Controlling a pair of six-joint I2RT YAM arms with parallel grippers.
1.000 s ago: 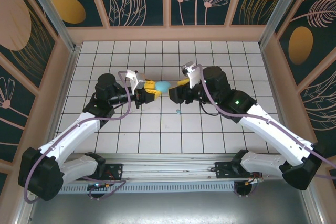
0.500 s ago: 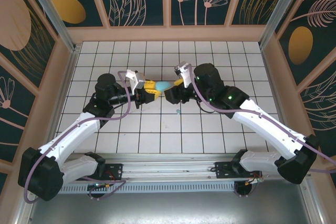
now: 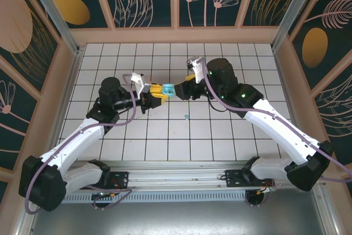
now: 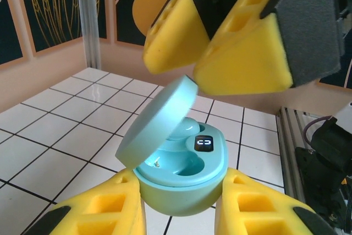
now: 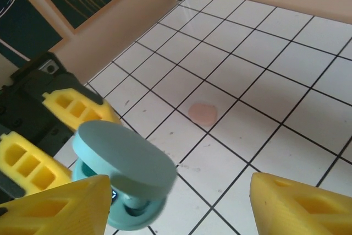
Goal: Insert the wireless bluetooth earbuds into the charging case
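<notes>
Earbud (image 3: 187,116), a tiny teal speck, lies on the white tiled table (image 3: 220,136) near the smooth oval teal case (image 4: 181,174). The case's lid is tipped open, and the left gripper (image 4: 181,213) clamps the base between ribbed yellow foam wedges. The right gripper (image 5: 181,202) is partly open near the lid.

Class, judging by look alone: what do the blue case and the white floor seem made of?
The blue case looks like smooth moulded plastic: soft sheen, rounded shell. The white floor looks like glossy tile, given reflections and dark grid lines, possibly a printed sheet.
</notes>
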